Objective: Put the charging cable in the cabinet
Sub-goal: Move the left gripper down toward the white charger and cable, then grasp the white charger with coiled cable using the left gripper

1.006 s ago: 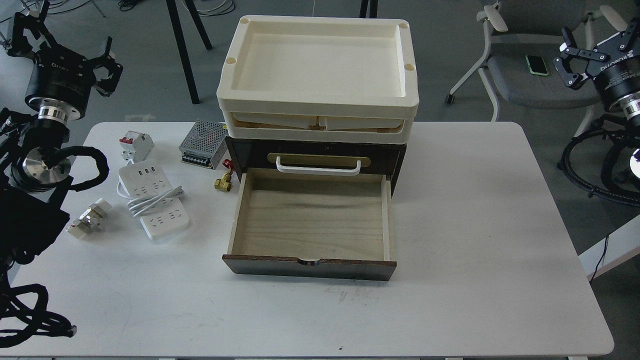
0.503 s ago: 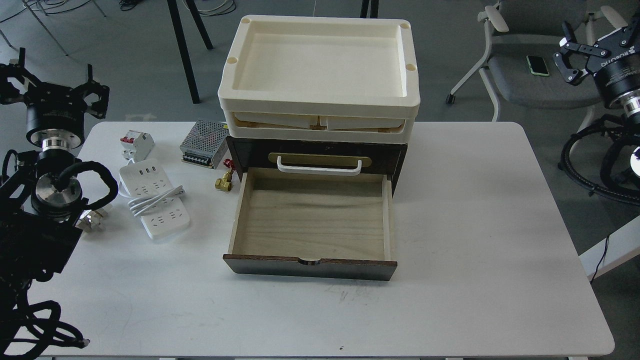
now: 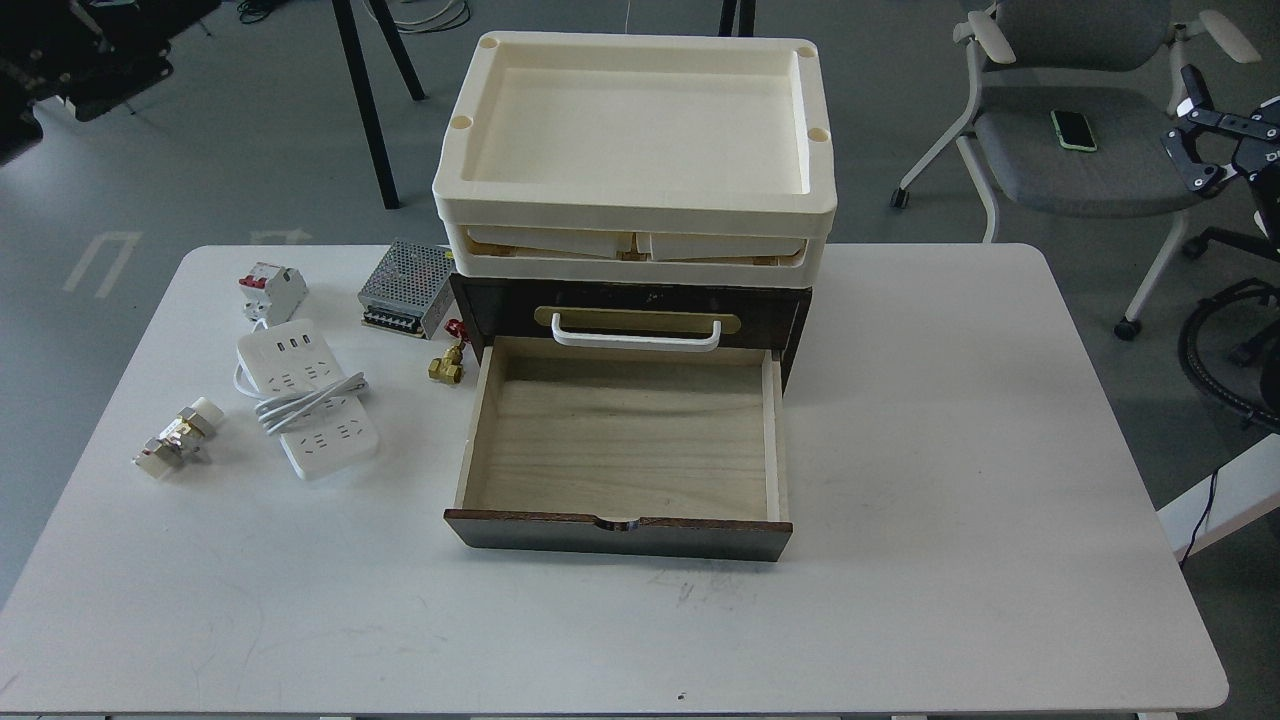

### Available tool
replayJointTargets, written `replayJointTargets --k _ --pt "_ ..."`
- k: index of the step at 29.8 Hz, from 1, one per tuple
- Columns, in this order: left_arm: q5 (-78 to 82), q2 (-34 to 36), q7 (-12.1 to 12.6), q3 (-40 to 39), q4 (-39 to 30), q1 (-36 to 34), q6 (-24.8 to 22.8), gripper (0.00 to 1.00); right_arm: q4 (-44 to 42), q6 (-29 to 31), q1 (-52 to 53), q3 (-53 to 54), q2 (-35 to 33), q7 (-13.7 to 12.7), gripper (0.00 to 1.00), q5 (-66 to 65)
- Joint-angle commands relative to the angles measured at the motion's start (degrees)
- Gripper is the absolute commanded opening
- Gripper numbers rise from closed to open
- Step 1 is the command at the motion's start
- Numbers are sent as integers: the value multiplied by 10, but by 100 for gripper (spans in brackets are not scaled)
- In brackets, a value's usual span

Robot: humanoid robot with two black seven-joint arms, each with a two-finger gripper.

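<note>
From my head view, the cabinet stands at the back middle of the white worktop, its lower pale wood drawer pulled fully out toward me with nothing in it. Above the drawer sits a closed front with a white handle on a brass plate. Two cream trays are stacked on top of the cabinet.

The charging cable lies flat on the worktop to the left of the cabinet, well apart from the open drawer, its cord wrapped around its middle. Behind it, also left of the cabinet, is a small white circuit breaker, and a silver perforated power supply sits just beside the cabinet's left rear corner. A brass valve rests near the drawer's left side. Further left of the cable lies a small white and metal fitting.

My right gripper shows only at the far right edge, off the worktop and far from the cabinet; its fingers seem spread, though too little is visible to be sure. My left fingers are out of sight.
</note>
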Motion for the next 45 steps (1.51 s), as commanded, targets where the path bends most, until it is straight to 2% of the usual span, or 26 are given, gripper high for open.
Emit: replayJointTargets --k 1,4,6,8,11,20,27,33,45 --pt "372 24 0 42 -29 9 0 100 2 0 -14 1 -7 0 100 1" --pt "567 -12 0 95 17 7 0 100 2 0 -24 1 -7 0 100 1" --pt "688 -90 0 119 95 -9 0 100 3 0 -26 1 -7 0 100 1" --pt "695 -159 0 131 188 -30 0 100 2 0 -26 0 -7 0 100 1" --pt "695 -218 0 152 270 -39 0 100 2 0 -26 1 -7 0 100 1" --pt "695 -275 0 176 315 -39 8 97 -4 0 -31 0 -5 0 100 0" --pt "695 -298 0 211 381 -50 68 88 -5 0 -36 0 -3 0 100 0" --pt "695 -320 0 249 452 -76 131 85 -5 0 -39 1 -4 0 100 0" --pt "695 -334 0 282 489 -84 158 74 -6 0 -47 1 -5 0 100 0"
